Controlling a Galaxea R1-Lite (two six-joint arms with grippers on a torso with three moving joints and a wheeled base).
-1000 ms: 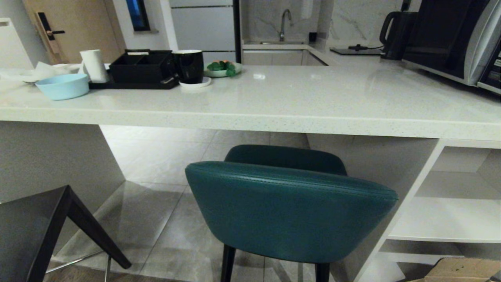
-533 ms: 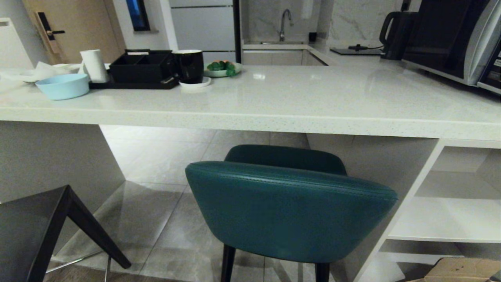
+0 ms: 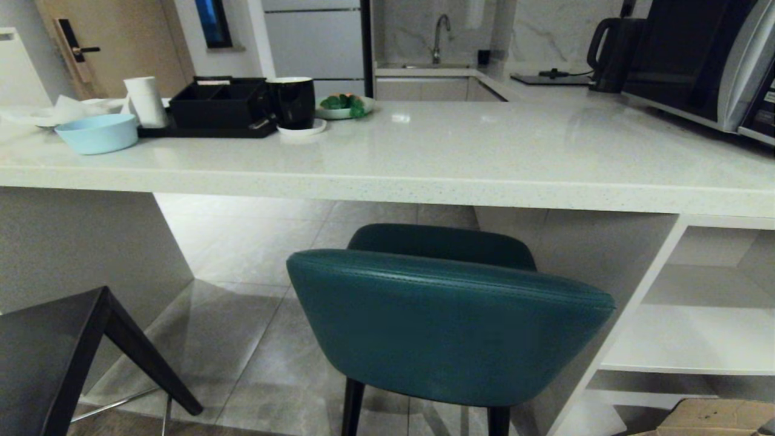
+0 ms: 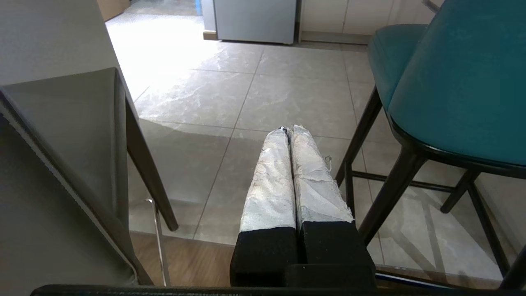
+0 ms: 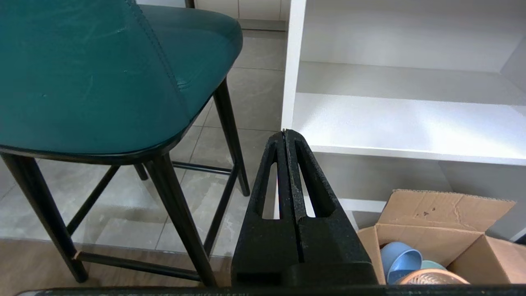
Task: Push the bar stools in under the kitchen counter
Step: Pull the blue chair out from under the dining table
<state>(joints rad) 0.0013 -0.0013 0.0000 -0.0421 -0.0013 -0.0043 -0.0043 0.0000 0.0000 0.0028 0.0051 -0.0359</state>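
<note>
Head view: teal bar stool (image 3: 448, 321) dead ahead, seat only partly under the kitchen counter (image 3: 424, 163), dark grey bar stool (image 3: 54, 357) out at the left; no pushing begun, apparently. Left wrist view: left gripper (image 4: 291, 130) clenched on nothing, low between both stools. Right wrist view: right gripper (image 5: 284, 132) likewise pinched empty, between teal stool and white shelving (image 5: 394, 115); next, probably a push against the teal backrest.

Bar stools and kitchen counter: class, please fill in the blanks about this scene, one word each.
1. The stool facing the kitchen counter is coloured ____.
2. The left gripper and right gripper both have their fingers ____.
3. On the counter, the light blue bowl sits beside a black ____.
4. The cardboard box on the floor stands beside the white ____.

Missing words: teal; shut; tray; shelves
</note>
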